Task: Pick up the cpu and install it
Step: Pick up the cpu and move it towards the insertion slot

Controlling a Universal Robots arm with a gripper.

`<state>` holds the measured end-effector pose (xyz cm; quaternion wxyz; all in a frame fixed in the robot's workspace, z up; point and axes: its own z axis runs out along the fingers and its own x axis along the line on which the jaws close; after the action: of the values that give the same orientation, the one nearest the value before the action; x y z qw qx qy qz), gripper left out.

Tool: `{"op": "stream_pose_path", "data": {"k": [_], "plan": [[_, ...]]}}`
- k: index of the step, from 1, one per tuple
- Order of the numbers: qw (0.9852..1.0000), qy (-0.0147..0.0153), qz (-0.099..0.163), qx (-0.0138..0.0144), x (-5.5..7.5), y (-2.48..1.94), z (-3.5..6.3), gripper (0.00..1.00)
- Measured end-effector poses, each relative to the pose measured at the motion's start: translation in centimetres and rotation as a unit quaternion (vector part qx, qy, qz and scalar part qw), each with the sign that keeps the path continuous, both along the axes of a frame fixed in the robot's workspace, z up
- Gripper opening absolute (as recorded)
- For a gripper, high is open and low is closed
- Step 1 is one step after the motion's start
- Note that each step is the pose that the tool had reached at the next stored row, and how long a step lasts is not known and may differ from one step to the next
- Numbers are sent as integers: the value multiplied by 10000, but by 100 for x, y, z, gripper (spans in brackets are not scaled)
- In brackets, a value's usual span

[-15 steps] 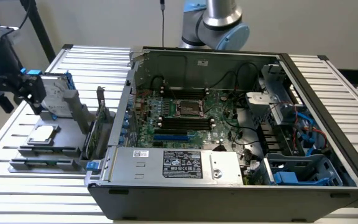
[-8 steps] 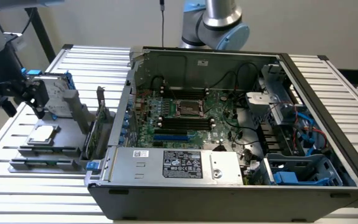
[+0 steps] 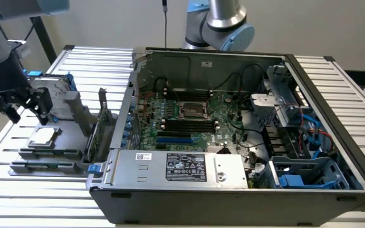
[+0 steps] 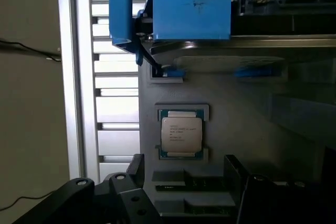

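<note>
At the exterior view's left, low in the frame, the cpu (image 3: 43, 137) lies flat and face-up in a shallow recess of a grey holder (image 3: 49, 154) on the slatted worktop (image 3: 17, 194). The gripper (image 3: 25, 110) hangs just above it, jaws spread wide and empty, touching nothing.

The chip looks light, thin and stiff. Its smooth metal lid would likely be slippery, and the underside is probably delicate, so a grip belongs on two opposite edges, kept gentle and level. In the wrist view the cpu (image 4: 181, 134) sits between grey lips at two ends of the recess. The other two sides seem free, though the shadow there makes this hard to confirm. The gripper (image 4: 184, 161) lines up roughly over it.

Room is tight. The blue-framed hard drive (image 4: 191, 9) stands near on the holder, and upright grey blocks (image 3: 81, 111) rise between the chip and the open computer case (image 3: 233, 199). The socket (image 3: 194, 110) lies mid-motherboard, ringed by cables and memory slots.
</note>
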<state>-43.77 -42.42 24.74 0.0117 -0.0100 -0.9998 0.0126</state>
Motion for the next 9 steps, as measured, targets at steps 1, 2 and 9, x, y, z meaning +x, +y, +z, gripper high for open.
{"op": "stream_pose_path", "data": {"k": [1, 2, 9], "plan": [[10000, 0, 0, 0, 1, -1, -18, 71], [10000, 0, 0, 0, 3, -3, -36, 71], [10000, 0, -10, 0, 27, -15, -164, 71]]}}
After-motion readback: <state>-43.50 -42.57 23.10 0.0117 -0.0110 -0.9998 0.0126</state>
